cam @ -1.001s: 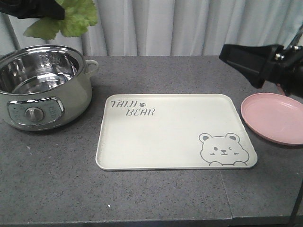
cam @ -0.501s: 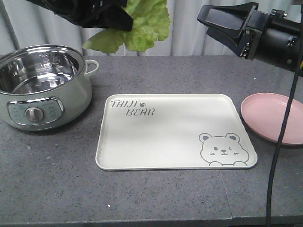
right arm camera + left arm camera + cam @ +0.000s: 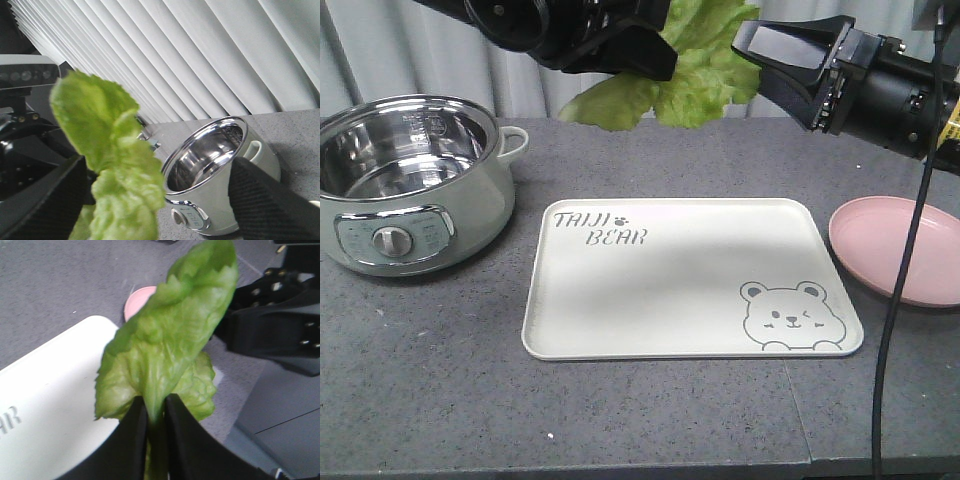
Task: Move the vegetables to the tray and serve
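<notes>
Cream tray (image 3: 660, 300) is lying nearest, with nothing on it (pot (image 3: 410, 190) and pink plate (image 3: 900, 250) flanking). Above its far edge the lettuce leaf (image 3: 695, 75) is hanging, the left gripper (image 3: 156, 407) pinching its rib. The right gripper (image 3: 752, 45) is hovering close beside, jaws spread. Advisable: lowering the leaf over the tray's middle before letting go.

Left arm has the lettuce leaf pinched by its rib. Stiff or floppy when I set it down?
Probably floppy: the lettuce leaf sags and folds beyond the left gripper, shut on its rib alone. Likely very light, so it may cling to a pad on release. Its thin crinkled edges look easy to tear.
</notes>
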You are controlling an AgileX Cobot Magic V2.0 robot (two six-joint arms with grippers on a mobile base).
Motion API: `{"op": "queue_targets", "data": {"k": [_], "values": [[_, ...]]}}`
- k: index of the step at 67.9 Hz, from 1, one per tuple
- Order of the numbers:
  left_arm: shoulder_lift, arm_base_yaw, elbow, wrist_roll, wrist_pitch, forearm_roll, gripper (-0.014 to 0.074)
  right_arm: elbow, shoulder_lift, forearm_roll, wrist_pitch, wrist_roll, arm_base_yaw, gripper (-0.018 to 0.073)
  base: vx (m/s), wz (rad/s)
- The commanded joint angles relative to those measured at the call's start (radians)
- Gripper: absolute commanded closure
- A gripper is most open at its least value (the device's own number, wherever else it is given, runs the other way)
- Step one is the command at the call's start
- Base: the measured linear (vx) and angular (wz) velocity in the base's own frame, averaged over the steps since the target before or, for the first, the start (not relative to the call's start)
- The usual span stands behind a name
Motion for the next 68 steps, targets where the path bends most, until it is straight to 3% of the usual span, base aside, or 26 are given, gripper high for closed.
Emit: {"op": "queue_targets", "data": {"k": [1,10,15,32,51,59,68], "values": [[-0.046,-0.01,-0.022,0.001,-0.071,-0.077,0.0603,-0.035,-0.035,0.061,-0.046,-0.007,0.0,0.0,0.0,0.0],[-0.046,-0.01,-0.022,0.002,-0.079,-0.088,0.0603,-0.035,-0.035,0.062,-0.096,-0.01,0.0,0.0022,0.0,0.0],[-0.046,-0.01,-0.022,0.002,-0.08,-0.088,0.0603,-0.035,-0.035,0.062,-0.117,-0.021,0.0,0.0096,0.0,0.0],[-0.046,-0.01,-0.022,0.002,-0.064,-0.077,0.0603,-0.035,-0.035,0.06,-0.14,-0.037,0.0,0.0576,0.0,0.0],[-0.046,-0.01,-0.022,0.05,-0.052,-0.077,0.0553,-0.035,-0.035,0.06,-0.184,-0.049,0.0,0.0569,0.0,0.0],[-0.046,-0.01,-0.022,0.05,-0.052,-0.077,0.0454,-0.035,-0.035,0.06,-0.183,-0.048,0.0,0.0567,0.0,0.0],[-0.046,-0.01,-0.022,0.05,-0.049,-0.077,0.0275,-0.035,-0.035,0.062,-0.183,-0.048,0.0,0.0565,0.0,0.0]]}}
